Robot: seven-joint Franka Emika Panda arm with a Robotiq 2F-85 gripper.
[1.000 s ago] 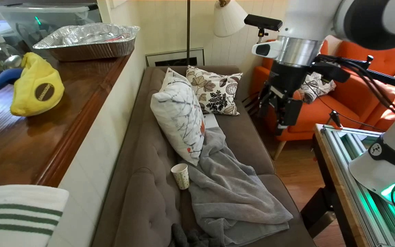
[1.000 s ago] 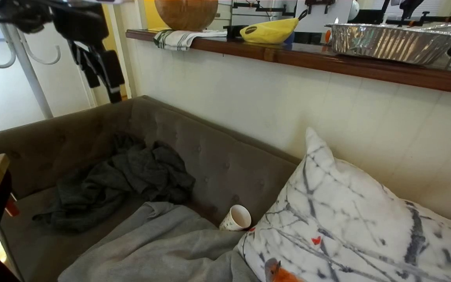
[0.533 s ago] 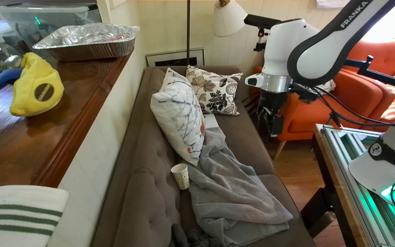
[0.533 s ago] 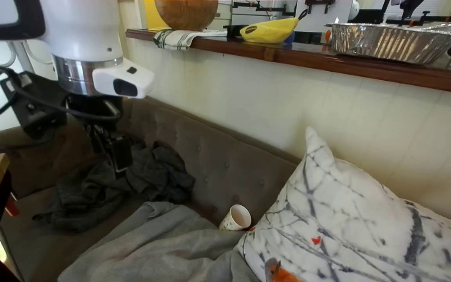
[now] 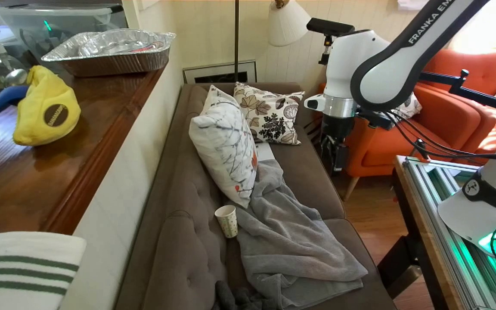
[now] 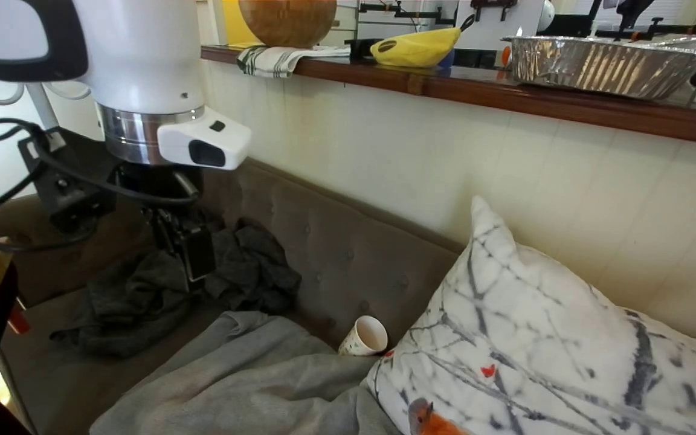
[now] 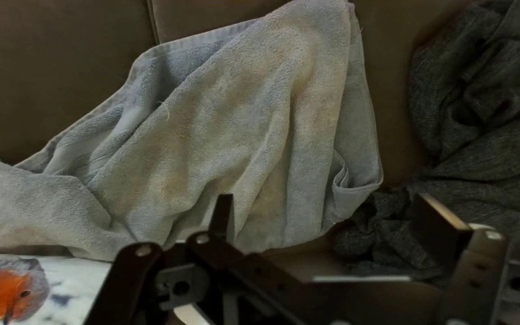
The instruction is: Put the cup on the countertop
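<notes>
The cup (image 5: 227,221), a small taper of pale paper flecked with dark marks, sits tilted on the sofa (image 5: 308,185), in the crease at the foot of the button-tufted brown backrest (image 5: 187,189). Its round mouth faces upward at a slant in both exterior views. A grey blanket (image 5: 291,241) lies just beside it on the right, rumpled in soft folds, and on the cup's far side leans a plump white pillow (image 5: 226,142) printed with thin grey branches; a second pillow (image 5: 271,116), patterned with brown leaves, stands farther back.

In an exterior view the countertop (image 5: 11,185) runs along the left, higher than the sofa: glossy brown wood with a rounded, moulded edge above a faintly grooved cream wall (image 5: 119,193). The cup is well apart from it. At the far end rests a foil tray (image 5: 119,64), its metal sides ridged and its rim crinkled; nearer sits a yellow banana-shaped pouch (image 5: 50,112) of soft-looking cloth, and at the near end a white towel (image 5: 20,267) with green stripes.

The gripper (image 7: 332,221) hangs above the sofa, well apart from the cup. In the wrist view its dark, flat-faced fingers (image 7: 222,219) stand wide apart; below them the blanket shows its looped, fuzzy nap on the left, and a coarse charcoal cloth (image 7: 481,113) lies heaped in tight creases on the right.
</notes>
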